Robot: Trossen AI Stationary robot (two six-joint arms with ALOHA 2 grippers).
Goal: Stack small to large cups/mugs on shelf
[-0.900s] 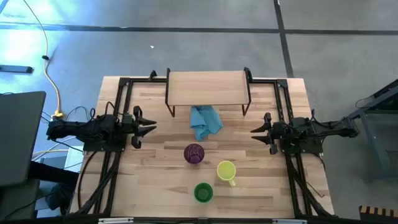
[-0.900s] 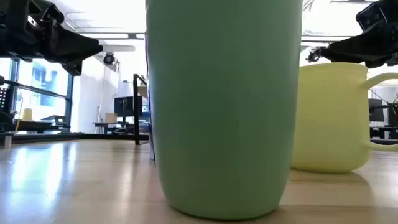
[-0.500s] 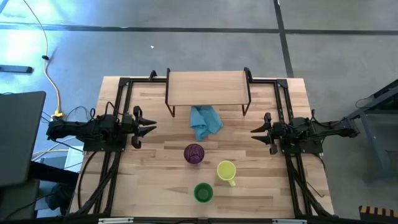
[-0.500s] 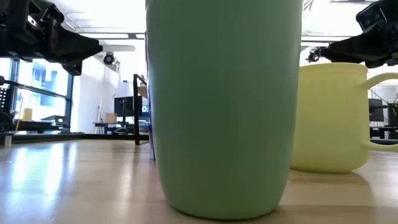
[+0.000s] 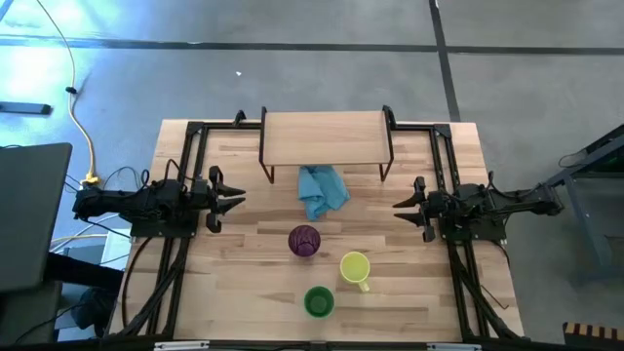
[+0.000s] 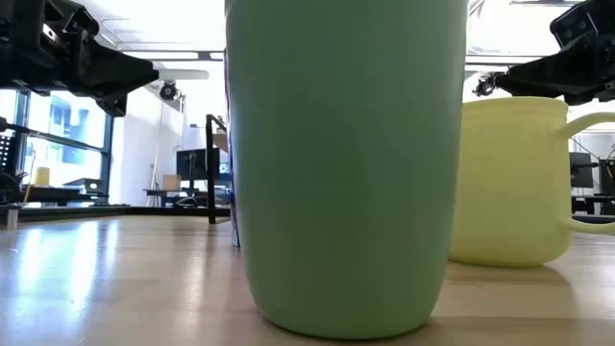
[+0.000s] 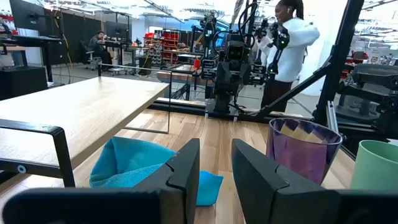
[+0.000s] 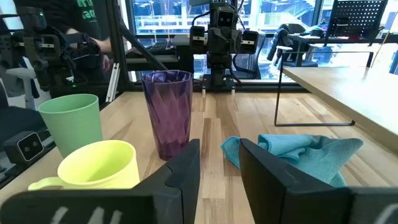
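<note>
Three cups stand upright on their bases on the table's near half: a purple tumbler (image 5: 304, 241) (image 7: 303, 149) (image 8: 168, 112), a yellow-green mug (image 5: 355, 267) (image 8: 99, 165) (image 6: 509, 183) and a green cup (image 5: 319, 301) (image 6: 346, 163) (image 7: 376, 165) (image 8: 71, 124). The shelf (image 5: 327, 136) (image 7: 74, 112) stands on its black legs at the far edge. My left gripper (image 5: 234, 202) (image 7: 214, 180) waits open at the table's left side. My right gripper (image 5: 400, 205) (image 8: 219, 174) waits open at the right side. Both hover clear of the cups.
A light blue cloth (image 5: 322, 190) (image 7: 137, 171) (image 8: 298, 155) lies crumpled on the table just in front of the shelf, between the grippers. Black frame rails run along both table sides. A person (image 7: 286, 43) stands in the room beyond the table.
</note>
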